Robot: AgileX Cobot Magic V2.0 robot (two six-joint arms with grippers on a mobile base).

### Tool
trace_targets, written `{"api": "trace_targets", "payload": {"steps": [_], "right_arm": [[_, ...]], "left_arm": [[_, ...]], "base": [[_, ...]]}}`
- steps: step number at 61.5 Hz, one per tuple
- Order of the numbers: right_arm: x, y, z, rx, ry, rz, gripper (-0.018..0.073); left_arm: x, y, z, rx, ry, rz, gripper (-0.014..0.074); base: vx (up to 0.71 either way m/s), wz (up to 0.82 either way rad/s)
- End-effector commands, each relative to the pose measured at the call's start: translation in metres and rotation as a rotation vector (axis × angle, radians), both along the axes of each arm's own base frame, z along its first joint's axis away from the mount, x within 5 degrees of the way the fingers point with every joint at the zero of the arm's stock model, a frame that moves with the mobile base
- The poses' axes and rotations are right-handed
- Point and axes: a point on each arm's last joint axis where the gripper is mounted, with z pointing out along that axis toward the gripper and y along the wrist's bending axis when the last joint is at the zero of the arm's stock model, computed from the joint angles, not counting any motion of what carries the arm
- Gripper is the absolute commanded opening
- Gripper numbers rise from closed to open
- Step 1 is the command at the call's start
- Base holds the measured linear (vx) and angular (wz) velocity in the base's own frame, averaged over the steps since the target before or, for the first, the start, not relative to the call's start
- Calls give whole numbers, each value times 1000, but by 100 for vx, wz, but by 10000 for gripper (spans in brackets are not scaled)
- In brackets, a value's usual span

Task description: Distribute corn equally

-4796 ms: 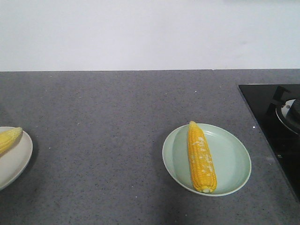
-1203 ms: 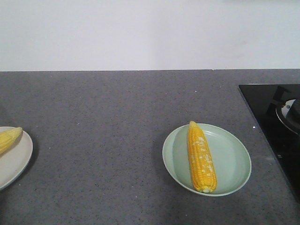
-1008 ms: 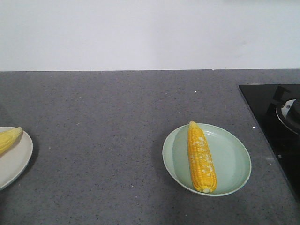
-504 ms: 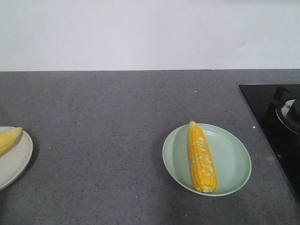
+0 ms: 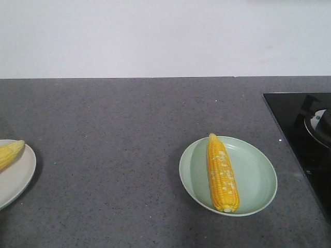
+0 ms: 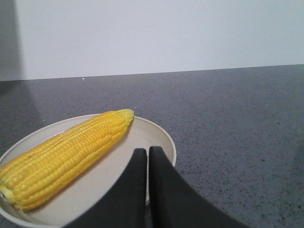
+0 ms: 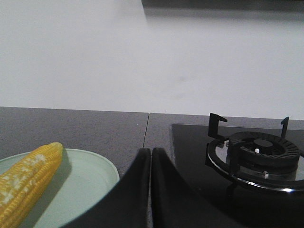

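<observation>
One corn cob point(image 5: 222, 173) lies lengthwise on the pale green plate point(image 5: 258, 178), right of centre in the front view; the right wrist view shows this corn point(image 7: 26, 183) on the green plate point(image 7: 85, 175) to the left of my right gripper point(image 7: 150, 151), which is shut and empty. Another corn cob point(image 5: 10, 152) rests on the cream plate point(image 5: 18, 178) at the left edge. In the left wrist view that corn point(image 6: 66, 154) lies across the cream plate point(image 6: 156, 135), left of my left gripper point(image 6: 147, 151), shut and empty over the plate's near rim.
A black gas hob point(image 5: 302, 129) with a burner point(image 7: 259, 152) sits at the right end of the grey speckled counter point(image 5: 119, 129). A plain white wall runs behind.
</observation>
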Motion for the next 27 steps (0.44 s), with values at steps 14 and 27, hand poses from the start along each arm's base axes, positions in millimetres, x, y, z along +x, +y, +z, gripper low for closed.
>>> {"api": "trace_targets", "payload": {"steps": [14, 27], "right_arm": [[-1, 0, 4, -16, -74, -6, -4], [-1, 0, 4, -16, -74, -6, -4]], "left_arm": [[-1, 1, 7, -15, -91, 7, -7], [-1, 1, 7, -15, -91, 7, -7]], "base": [[0, 0], [0, 0]]}}
